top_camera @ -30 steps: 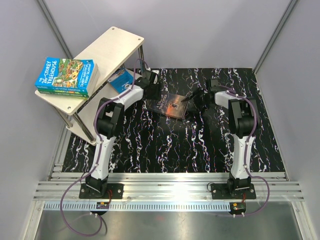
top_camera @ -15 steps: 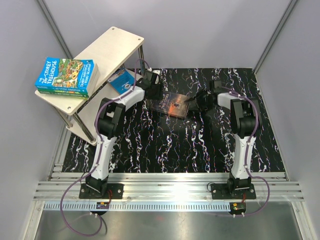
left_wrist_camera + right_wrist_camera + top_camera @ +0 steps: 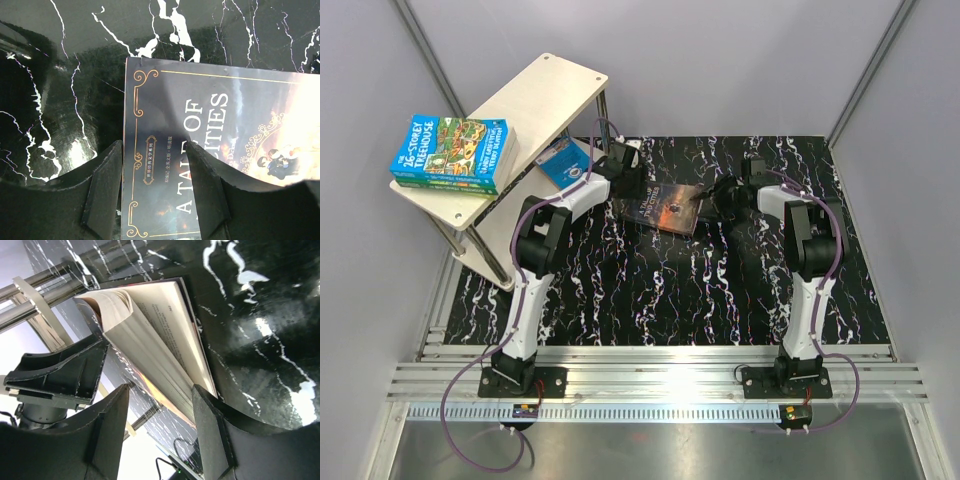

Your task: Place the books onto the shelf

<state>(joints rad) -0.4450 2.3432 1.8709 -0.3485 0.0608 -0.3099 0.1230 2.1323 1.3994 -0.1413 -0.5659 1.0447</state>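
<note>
As it lies cover-up, dark book (image 3: 665, 208) — long axis left-to-right, pages rightward

Both arms (image 3: 542, 232) (image 3: 807, 238) outstretched, jaws parted.

Black mat (image 3: 720, 290) veined white and purple; dark slate-blue book (image 3: 665, 207), gold scrollwork; bright green-blue cartoon Treehouse books (image 3: 455, 150); pale wood shelf (image 3: 545, 85).

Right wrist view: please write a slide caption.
Open right jaws straddle the fanned page edge of the book over the marbled table.
</note>
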